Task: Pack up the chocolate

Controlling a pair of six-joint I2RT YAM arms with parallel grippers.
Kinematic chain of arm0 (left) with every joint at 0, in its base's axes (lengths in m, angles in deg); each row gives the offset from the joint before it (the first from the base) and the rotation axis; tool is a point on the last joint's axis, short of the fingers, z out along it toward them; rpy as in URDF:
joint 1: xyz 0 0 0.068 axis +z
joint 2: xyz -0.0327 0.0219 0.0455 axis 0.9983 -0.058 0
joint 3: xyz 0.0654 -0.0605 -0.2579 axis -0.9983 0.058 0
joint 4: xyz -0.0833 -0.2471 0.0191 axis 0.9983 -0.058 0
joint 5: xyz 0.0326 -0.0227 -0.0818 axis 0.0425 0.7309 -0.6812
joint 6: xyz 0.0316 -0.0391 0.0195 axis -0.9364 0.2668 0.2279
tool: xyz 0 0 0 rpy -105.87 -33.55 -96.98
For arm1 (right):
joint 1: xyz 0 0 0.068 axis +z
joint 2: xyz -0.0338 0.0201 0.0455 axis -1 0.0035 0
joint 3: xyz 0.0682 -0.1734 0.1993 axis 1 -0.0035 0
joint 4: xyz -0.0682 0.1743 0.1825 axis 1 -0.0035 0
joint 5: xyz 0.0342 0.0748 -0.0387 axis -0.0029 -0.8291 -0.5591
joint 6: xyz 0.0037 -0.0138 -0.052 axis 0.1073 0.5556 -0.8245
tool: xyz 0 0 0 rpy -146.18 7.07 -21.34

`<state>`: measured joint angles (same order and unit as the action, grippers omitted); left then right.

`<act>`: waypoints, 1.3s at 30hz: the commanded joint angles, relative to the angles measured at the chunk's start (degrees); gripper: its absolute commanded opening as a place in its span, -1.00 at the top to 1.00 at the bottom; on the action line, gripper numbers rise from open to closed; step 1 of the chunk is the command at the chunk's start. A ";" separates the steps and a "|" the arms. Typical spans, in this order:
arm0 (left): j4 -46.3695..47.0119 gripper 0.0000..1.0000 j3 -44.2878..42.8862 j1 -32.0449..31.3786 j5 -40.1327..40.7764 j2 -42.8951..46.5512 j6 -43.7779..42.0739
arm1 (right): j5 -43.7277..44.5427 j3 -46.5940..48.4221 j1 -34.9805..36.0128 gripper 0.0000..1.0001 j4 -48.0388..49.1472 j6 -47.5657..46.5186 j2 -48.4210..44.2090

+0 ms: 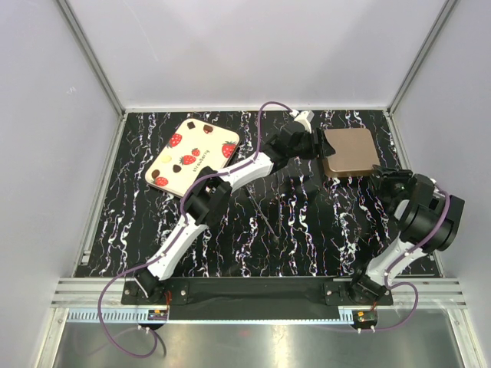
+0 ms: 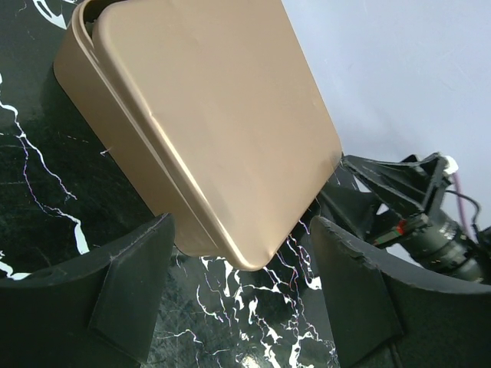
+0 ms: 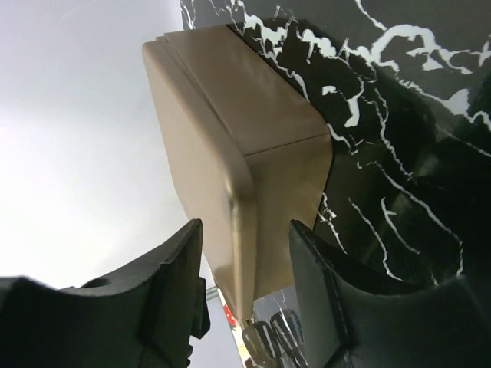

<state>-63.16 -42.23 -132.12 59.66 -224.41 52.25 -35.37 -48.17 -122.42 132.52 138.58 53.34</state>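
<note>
We see a black marbled table (image 1: 307, 230) from above, with two robot arms reaching across it. The task's thing in view is a square brown tray (image 1: 349, 151) with rounded corners. It lies with a flat brown face up and its inside hidden from us, so we cannot tell where any chocolate pieces are.

The left pincer (image 2: 242, 230) is spread wide. One rounded corner of the brown tray sits just ahead of it, between its two dark fingers (image 2: 130, 284), with a gap on either side. In the overhead view this pincer meets the tray's left edge.

The right pincer (image 3: 245, 226) is parted more narrowly. Another corner of the tray stands directly between its fingers, very close to both. We cannot tell whether either finger touches the tray. From above, this pincer sits at the tray's near right corner.

A flat cream strawberry lid (image 1: 193, 152) lies on the table, well to the left of the left pincer, apart from the tray.
</note>
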 commanded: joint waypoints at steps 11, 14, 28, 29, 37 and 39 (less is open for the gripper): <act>1.78 -0.53 2.66 -0.16 -0.80 5.18 -4.11 | 3.48 5.93 0.63 -0.18 -22.24 -13.22 -10.76; 1.61 -0.53 2.92 -0.08 -1.06 5.89 -4.64 | 6.81 7.52 0.72 -0.10 -33.67 -18.77 -14.18; 0.72 -0.54 5.56 0.10 -1.33 10.11 -4.91 | 16.05 11.22 11.87 0.72 -44.45 -24.59 -14.81; 0.72 -0.54 5.56 0.19 -1.33 10.02 -4.73 | 16.31 10.26 12.40 0.72 -40.62 -24.14 -14.63; 0.81 -0.54 5.56 0.36 -1.59 9.32 -3.85 | 16.93 7.18 13.11 0.72 -29.35 -21.86 -12.17; 0.90 -0.54 5.30 0.36 -1.50 8.97 -3.85 | 16.49 7.00 13.11 0.72 -27.76 -21.07 -11.03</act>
<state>-64.71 -36.67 -132.04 58.59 -217.81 48.49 -20.07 -40.82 -109.59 97.84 115.98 41.12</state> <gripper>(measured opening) 0.766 0.142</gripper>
